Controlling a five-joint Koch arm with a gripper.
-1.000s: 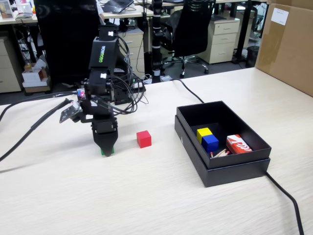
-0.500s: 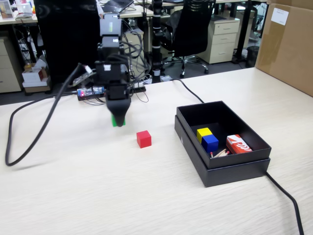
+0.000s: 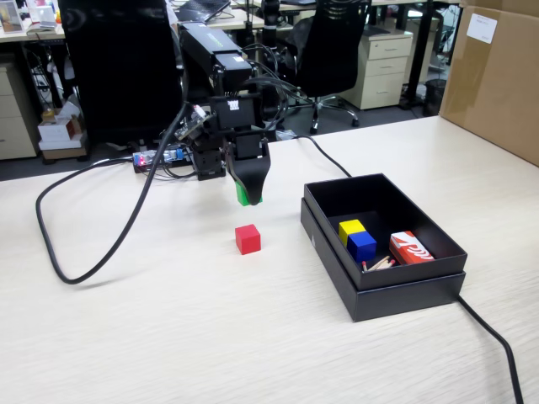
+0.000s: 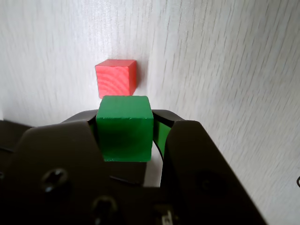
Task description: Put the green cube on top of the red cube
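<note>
Since half a second ago the gripper [image 3: 245,199] has swung to its left, jaws pinching the green cube [image 4: 124,128] in the air just short of the red cube [image 3: 248,239], so pickup's done, stacking's left.

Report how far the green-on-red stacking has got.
Done: the green cube is picked up, clamped in the tool and clear of the table. In hand: it hangs in the air near the red cube, not yet lined up over it. Left: centre it, lower, release.
</note>
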